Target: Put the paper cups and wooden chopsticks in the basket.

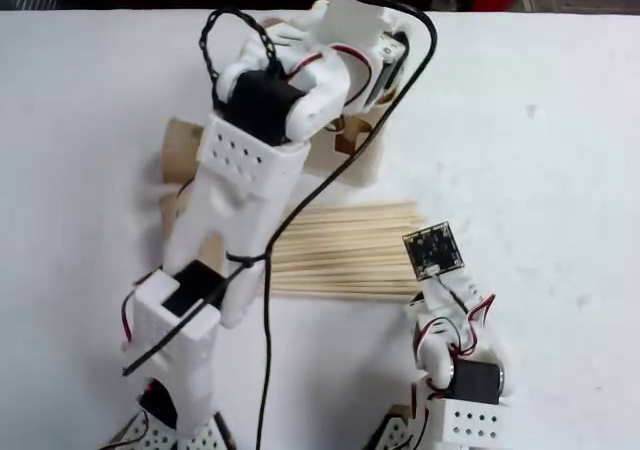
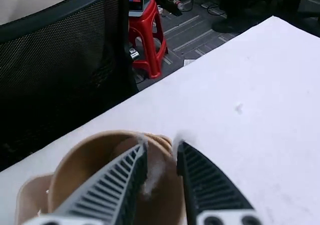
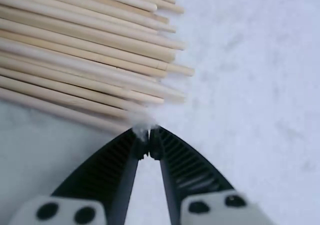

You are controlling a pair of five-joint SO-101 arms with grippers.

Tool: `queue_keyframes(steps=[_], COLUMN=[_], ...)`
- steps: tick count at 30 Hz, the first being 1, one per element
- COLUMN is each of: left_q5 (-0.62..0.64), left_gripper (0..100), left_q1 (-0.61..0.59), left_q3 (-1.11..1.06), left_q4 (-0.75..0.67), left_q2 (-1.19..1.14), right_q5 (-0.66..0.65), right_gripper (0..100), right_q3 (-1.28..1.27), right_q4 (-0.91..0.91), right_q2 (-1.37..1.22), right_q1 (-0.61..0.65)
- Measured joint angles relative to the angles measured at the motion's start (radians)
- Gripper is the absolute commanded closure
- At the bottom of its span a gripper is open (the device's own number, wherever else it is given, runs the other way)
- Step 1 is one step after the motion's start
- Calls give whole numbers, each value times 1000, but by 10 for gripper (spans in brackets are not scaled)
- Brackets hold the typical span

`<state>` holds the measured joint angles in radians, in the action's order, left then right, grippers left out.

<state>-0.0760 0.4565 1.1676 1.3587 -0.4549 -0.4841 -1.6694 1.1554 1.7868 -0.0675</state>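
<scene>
Our right gripper (image 3: 149, 135), closed with tips touching, sits at the right ends of the wooden chopsticks (image 3: 85, 50) lying mid-table; our left gripper (image 2: 161, 147) pinches the wall of a paper cup (image 2: 90, 155) farther back.

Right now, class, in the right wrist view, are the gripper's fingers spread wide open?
No, the right gripper has its fingertips almost meeting, at the edge of the wooden chopsticks lying on the table.

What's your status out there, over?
Left end effector shut on brown paper cup rim. Right end effector shut beside pale wooden chopsticks on white table. Black cable crosses chopsticks.
</scene>
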Motion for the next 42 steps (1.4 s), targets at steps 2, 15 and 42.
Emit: queue_keyframes(steps=[2,15,42], left_q5=[0,0,-130], left_gripper=[884,884,809], left_q1=[2,-11,-681], left_q3=[0,-2,-379], left_q4=[-41,-132,419], left_q2=[-25,-118,-17], right_q5=[0,0,-2], right_gripper=[978,978,978], right_q3=[0,0,-12], right_q4=[0,0,0], right_q2=[0,0,0], right_q1=[0,0,12])
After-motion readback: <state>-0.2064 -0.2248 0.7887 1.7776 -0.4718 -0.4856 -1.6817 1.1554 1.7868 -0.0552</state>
